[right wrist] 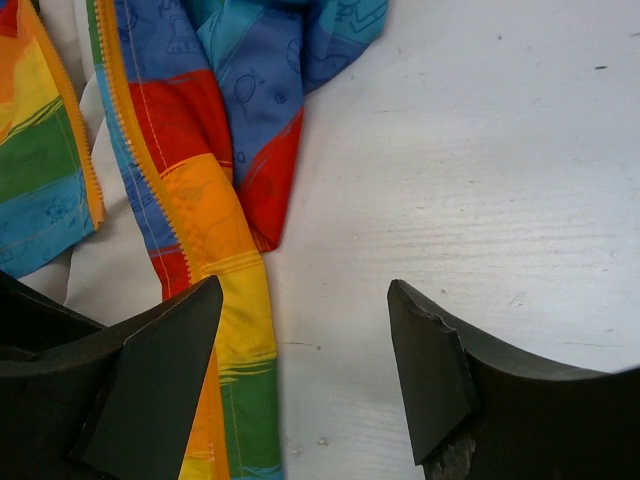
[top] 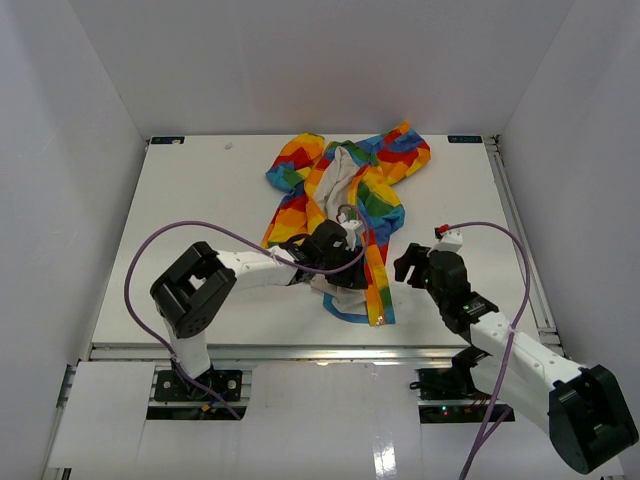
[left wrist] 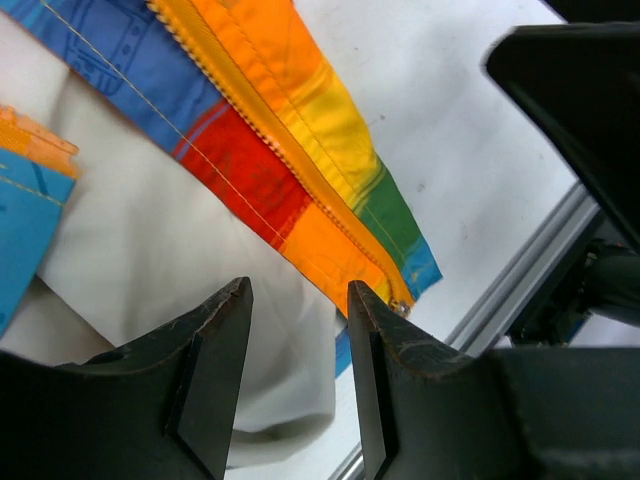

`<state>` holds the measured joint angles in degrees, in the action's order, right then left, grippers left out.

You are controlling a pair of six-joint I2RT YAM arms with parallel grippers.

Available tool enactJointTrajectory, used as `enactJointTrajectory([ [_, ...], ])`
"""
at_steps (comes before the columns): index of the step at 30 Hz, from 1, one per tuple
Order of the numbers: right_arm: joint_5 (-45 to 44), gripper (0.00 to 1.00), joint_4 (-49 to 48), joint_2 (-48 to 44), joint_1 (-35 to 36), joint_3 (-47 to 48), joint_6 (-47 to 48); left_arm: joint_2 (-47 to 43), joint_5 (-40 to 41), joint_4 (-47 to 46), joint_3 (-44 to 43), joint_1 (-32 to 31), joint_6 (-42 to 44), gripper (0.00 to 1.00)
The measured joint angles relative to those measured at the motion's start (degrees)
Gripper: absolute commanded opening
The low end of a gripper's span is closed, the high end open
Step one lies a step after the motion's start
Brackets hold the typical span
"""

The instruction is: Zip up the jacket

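**Jacket position.** The jacket (top: 382, 198) lies open and face up on the table (top: 200, 200), with its hood end at the far side and its hem toward the arm bases. The white lining (left wrist: 150, 250) is exposed between the two front panels. The zipper (left wrist: 290, 165) is unjoined; its two halves lie apart.

**Left gripper.** The left gripper (left wrist: 300, 365) sits over the jacket's lower middle, above the lining. The jaws stand partly apart. Nothing is held between them; only lining and table edge show in the gap. The zipper's bottom end (left wrist: 399, 305) lies just beside the tip of one of its fingers (left wrist: 385, 340). Contact between the two cannot be confirmed.

**Right gripper.** The right gripper (right wrist: 300, 370) sits at the jacket's right side, beside the long rainbow front panel (right wrist: 205, 230) near the hem. The jaws stand wide apart and hold nothing. One finger is over the panel's edge; the other is over bare table, clear of the jacket.
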<state>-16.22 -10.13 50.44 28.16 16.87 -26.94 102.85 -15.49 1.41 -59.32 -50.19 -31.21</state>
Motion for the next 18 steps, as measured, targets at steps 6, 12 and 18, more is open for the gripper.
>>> enactJointTrajectory([
  [6,-2.3,0.73,0.9,-5.8,0.0,-3.0,-0.2,5.7,3.1,2.1,-5.2,-0.8,-0.7,0.54],
  [12,-2.3,0.74,1.0,-6.4,0.0,-3.6,-0.1,8.5,4.8,2.7,-8.1,-1.1,-2.4,0.53],
  [18,-2.1,0.74,0.5,-4.9,0.0,-3.7,0.1,9.0,5.2,1.2,-8.2,-1.1,-4.2,0.49],
])
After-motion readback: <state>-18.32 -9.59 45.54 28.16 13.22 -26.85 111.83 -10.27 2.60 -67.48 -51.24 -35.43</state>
